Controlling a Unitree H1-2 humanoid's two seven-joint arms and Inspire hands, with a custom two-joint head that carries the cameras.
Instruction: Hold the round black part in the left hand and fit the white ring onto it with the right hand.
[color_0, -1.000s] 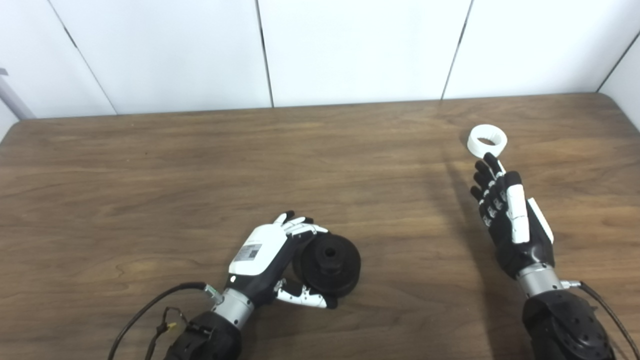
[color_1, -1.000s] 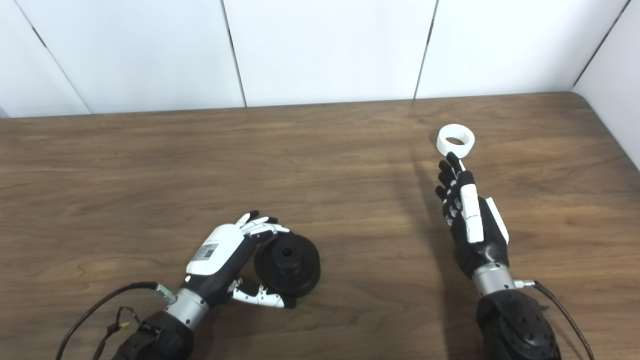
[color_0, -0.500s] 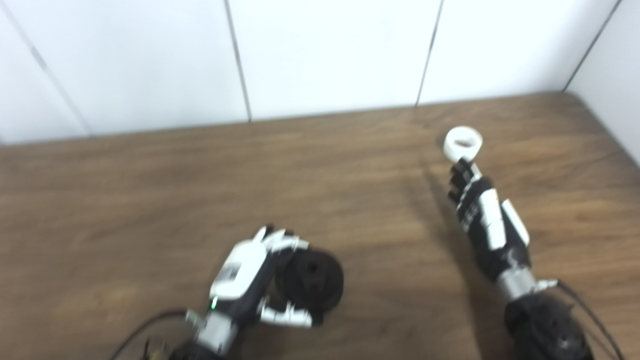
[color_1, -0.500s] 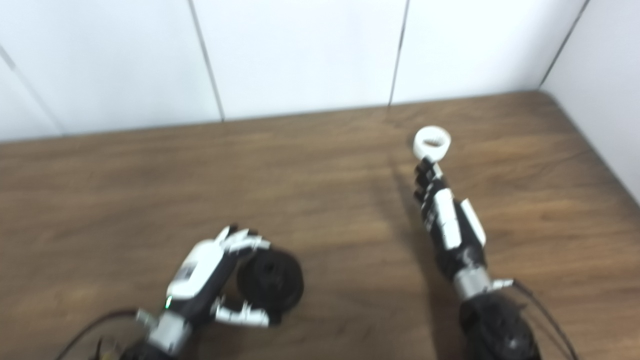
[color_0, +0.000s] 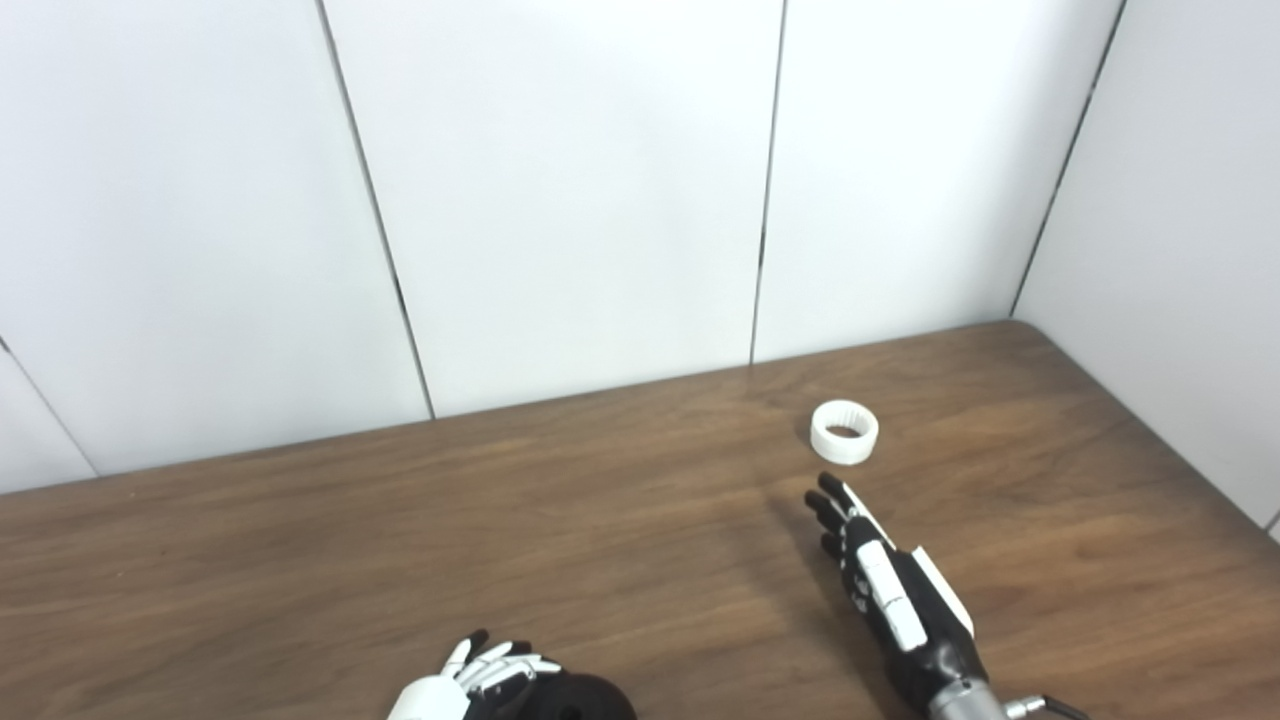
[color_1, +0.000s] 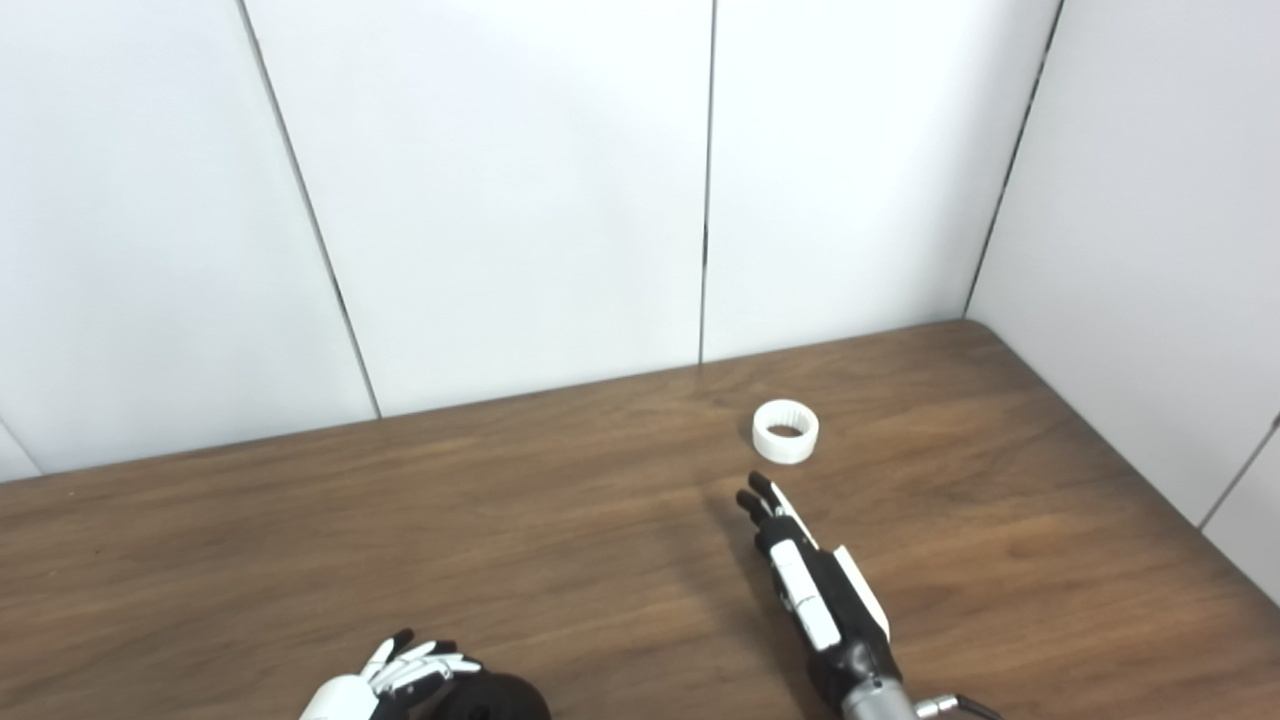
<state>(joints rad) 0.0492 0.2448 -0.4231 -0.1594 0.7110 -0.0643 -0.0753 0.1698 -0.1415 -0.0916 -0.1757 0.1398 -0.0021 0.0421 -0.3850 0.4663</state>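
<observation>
White ring (color_0: 844, 432) flat on the brown wooden table (color_0: 300, 540), far side, near the wall. Right hand (color_0: 885, 590) just short of it, fingers straight, close together, empty, not touching. Left hand (color_0: 470, 685) at the bottom edge, fingers curled over the round black part (color_0: 585, 700), mostly cropped.
</observation>
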